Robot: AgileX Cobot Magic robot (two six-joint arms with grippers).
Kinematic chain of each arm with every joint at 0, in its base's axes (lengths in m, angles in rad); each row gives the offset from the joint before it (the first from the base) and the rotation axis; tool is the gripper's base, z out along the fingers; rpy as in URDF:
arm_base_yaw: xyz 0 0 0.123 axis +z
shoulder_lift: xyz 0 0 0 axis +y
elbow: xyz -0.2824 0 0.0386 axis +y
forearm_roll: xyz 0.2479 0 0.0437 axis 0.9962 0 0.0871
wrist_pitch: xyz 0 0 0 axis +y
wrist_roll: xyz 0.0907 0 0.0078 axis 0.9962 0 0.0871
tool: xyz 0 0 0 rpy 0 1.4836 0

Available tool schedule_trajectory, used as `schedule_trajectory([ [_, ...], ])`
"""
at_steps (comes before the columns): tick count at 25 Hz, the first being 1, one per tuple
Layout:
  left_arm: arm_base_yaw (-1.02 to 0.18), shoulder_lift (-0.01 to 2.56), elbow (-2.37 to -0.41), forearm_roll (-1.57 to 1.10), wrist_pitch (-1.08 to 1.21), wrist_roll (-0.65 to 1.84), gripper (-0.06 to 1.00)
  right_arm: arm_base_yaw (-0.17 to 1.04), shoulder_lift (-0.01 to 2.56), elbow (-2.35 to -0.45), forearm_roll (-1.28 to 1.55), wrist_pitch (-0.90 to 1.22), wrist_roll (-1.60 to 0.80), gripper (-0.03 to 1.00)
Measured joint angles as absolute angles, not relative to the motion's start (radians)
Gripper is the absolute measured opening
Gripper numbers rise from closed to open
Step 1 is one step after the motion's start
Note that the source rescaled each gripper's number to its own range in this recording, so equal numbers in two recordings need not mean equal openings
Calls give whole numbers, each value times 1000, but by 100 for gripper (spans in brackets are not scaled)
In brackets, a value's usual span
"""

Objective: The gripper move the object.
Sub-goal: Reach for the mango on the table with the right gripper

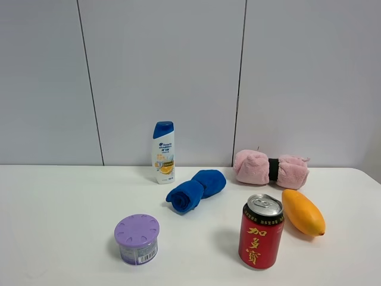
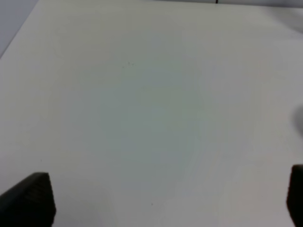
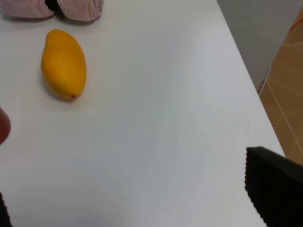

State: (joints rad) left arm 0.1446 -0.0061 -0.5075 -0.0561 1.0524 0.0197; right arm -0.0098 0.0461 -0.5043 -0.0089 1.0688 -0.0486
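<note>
The orange-yellow mango point(image 1: 303, 212) lies on the white table point(image 1: 59, 202) at the right, beside the red can, its pointed tip toward the front. It also shows in the right wrist view point(image 3: 63, 64). Neither gripper shows in the exterior high view. The right gripper point(image 3: 137, 203) is open and empty, its black fingertips point(image 3: 274, 189) well apart, some way short of the mango. The left gripper point(image 2: 161, 198) is open and empty over bare table, with fingertips point(image 2: 28, 198) at the frame's corners.
A red drink can point(image 1: 261, 231) stands just left of the mango. A rolled pink towel point(image 1: 271, 168) lies behind it. A rolled blue cloth point(image 1: 195, 190), a shampoo bottle point(image 1: 164, 152) and a purple jar point(image 1: 137, 239) stand toward the middle and left. The table's right edge point(image 3: 246, 85) is well away from the mango.
</note>
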Motion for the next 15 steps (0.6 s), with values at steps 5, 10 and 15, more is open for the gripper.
schedule_trajectory([
  [5,145,-6,-507,-56,1052,20,100,-10,46,-504,-9,1069,-49,100],
  [10,145,-6,-507,-56,1052,20,100,-10,46,-504,-9,1069,-49,100],
  [15,145,-6,-507,-56,1052,20,100,-10,46,-504,-9,1069,-49,100],
])
